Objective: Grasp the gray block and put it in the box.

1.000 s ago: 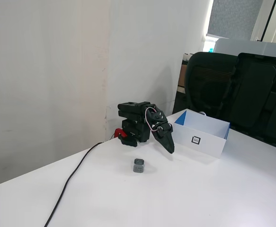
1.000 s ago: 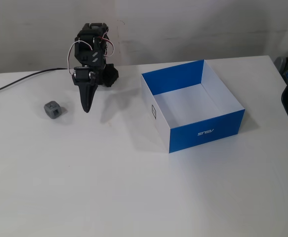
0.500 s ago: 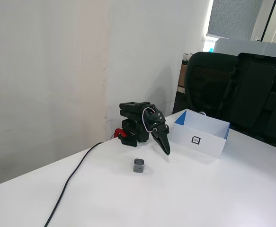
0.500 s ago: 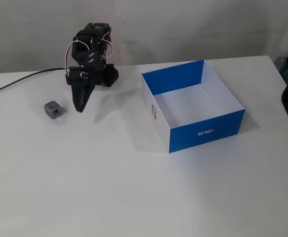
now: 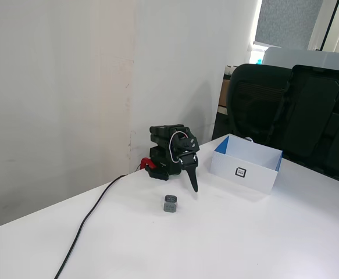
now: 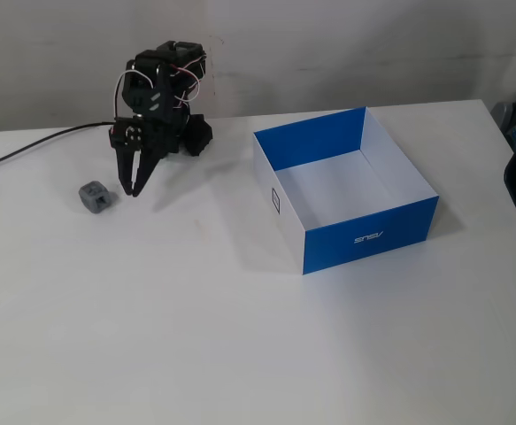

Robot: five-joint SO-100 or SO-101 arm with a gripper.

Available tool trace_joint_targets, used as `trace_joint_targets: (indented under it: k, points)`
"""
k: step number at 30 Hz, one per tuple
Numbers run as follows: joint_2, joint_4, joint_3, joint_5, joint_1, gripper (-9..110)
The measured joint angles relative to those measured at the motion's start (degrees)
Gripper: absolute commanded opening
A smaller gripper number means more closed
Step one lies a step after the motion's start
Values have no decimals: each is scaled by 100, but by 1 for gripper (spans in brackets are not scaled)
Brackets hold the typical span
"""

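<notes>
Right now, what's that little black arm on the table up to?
A small black robot arm is going after the gray block lying on the white table. Its gripper points down beside the block, apart from it and holding nothing; in the higher fixed view the fingers look slightly parted. The box, white with blue sides, sits empty further right in that view. A black cable runs across the table from the arm's base. The block has not been picked up yet.

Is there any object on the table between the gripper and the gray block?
No. In both fixed views only bare white table lies between the gripper and the gray block.
</notes>
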Motion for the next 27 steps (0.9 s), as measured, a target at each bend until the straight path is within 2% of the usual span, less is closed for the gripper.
trace_joint_targets:
  k: [13,20,27]
  points:
    - [62,501,-861,18,-9,23]
    - [-114,598,-1213,35,-9,24]
    - [-1318,703,-2074,475,-220,24]
